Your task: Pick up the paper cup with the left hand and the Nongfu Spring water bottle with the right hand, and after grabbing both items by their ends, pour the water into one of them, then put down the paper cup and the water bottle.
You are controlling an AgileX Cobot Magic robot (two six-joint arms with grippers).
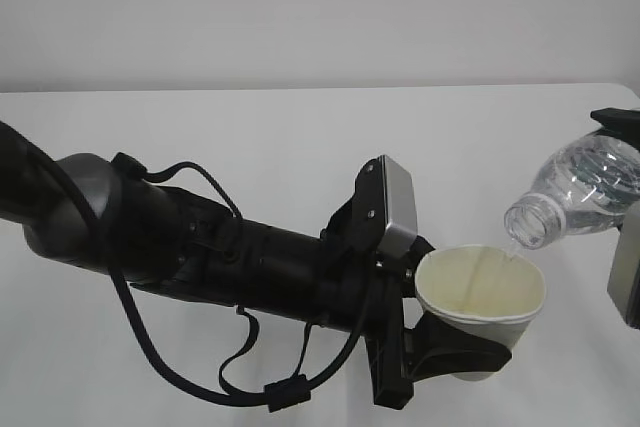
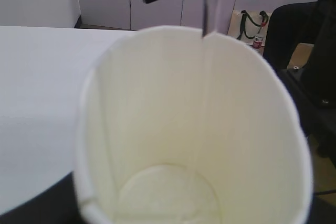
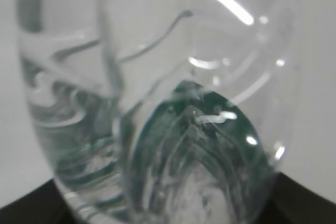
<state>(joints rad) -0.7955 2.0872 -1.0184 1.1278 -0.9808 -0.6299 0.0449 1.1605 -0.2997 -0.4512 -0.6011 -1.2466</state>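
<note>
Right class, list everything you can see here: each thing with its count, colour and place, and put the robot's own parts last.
White paper cup: one, cream inside, held tilted above the table, mouth toward the bottle.
Clear ribbed plastic water bottle: one, colourless, tipped neck-down at right, above the cup's rim.
Water stream: one, clear, falling from the bottle into the cup.
White table: one, beneath everything.
Left tool: one, black, gripping the cup's base.
Right tool: one, black and grey, at the right edge, holding the bottle.

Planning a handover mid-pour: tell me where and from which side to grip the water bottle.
Grip the water bottle round its ribbed body from above. It lies tilted, neck down-left over the paper cup, and the right gripper occupies its base end.
</note>
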